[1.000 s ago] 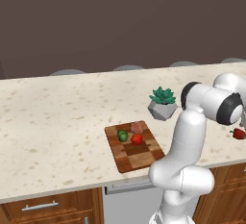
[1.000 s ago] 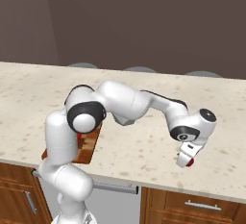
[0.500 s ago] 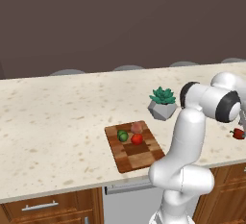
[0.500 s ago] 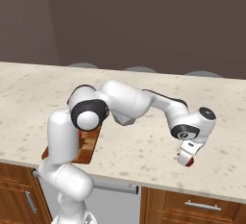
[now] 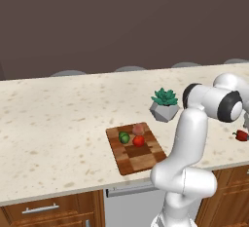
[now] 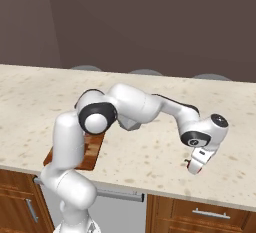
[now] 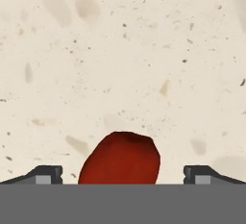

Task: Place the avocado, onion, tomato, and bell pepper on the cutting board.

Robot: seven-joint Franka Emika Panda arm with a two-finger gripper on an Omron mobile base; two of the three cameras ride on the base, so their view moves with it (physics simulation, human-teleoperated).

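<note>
The bell pepper lies on the counter between wide-spread fingers – nothing held (board well apart). If closed off-centre, it could probably be squeezed out sideways – its lumpy skin rolls.

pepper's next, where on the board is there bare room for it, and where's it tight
The board's near half, toward the counter edge, is bare. Its far half is crowded: avocado, onion and tomato cluster there. The open fingers straddle the pepper, far right of the plant.
</note>
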